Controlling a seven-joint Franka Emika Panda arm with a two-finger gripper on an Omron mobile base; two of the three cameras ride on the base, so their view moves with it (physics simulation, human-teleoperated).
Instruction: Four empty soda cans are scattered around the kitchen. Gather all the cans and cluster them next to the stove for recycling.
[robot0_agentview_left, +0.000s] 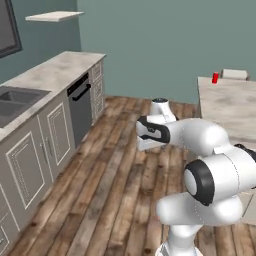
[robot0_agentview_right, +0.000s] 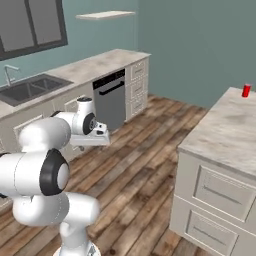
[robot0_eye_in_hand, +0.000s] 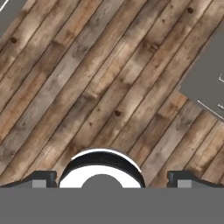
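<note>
Teal walls (robot0_agentview_left: 150, 45), brown plank floor (robot0_agentview_left: 115, 175), beige cabinets (robot0_agentview_left: 45, 150), marble-look counter (robot0_agentview_left: 55, 70), dark window (robot0_agentview_right: 32, 25), pale wall shelf (robot0_agentview_left: 52, 16), steel sink (robot0_agentview_right: 30, 89)

Sink (robot0_agentview_left: 10, 102) cut by left edge; red can (robot0_agentview_left: 215, 77) too small for detail.

Red soda can (robot0_agentview_left: 215, 78); pale marble counter (robot0_agentview_left: 235, 107); brown plank floor (robot0_agentview_left: 115, 175).

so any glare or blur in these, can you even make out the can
Left base view: even flat light, no glare; the red soda can is small and soft-edged on the island counter. Right base view: same can, slightly blurred. Hand view: wood-plank floor is sharp.
</note>
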